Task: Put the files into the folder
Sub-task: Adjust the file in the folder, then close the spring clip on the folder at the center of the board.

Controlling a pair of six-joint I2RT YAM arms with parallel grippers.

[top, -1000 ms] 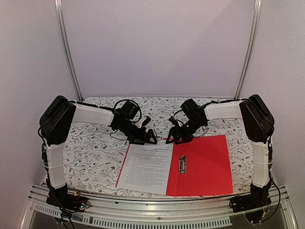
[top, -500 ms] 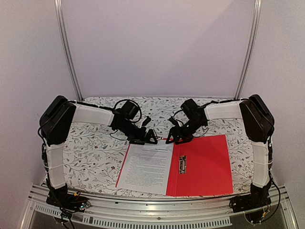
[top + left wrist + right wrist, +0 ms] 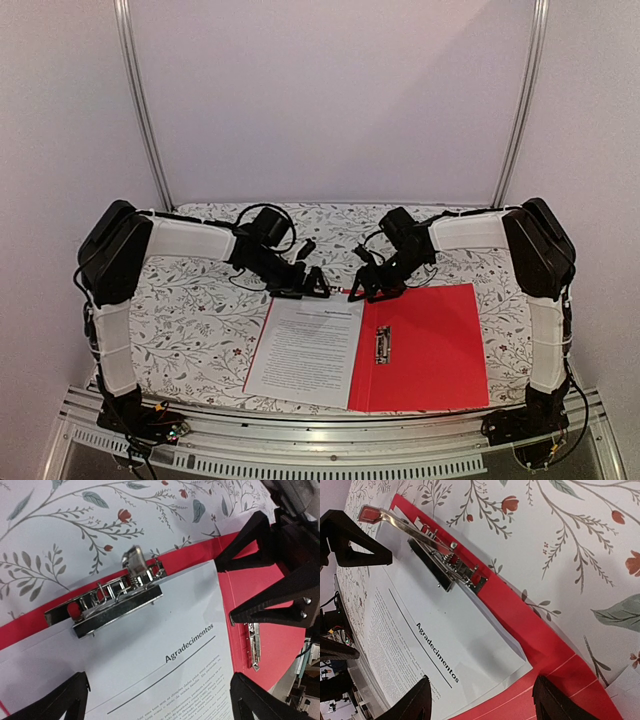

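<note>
Left gripper (image 3: 317,288) has edged leftward, open over the files (image 3: 305,350)

Floral tablecloth (image 3: 200,320), aluminium posts (image 3: 141,100), white backdrop (image 3: 330,100)

Folder (image 3: 430,350), red, lying open: one, just on the near side of both hands.
Files (image 3: 305,350), white printed sheets: one stack, on the flap below the left hand (image 3: 310,287); number of sheets in it not countable.
Metal clips: two. Lever clip (image 3: 110,602) at the stack's top edge, directly under the left hand; spine clip (image 3: 382,343) below the right hand (image 3: 362,289).
Hands: two.
Arms (image 3: 190,238): two.
Bench (image 3: 190,310), floral-covered: one.
Frame posts (image 3: 140,110): two, well behind the hands.
</note>
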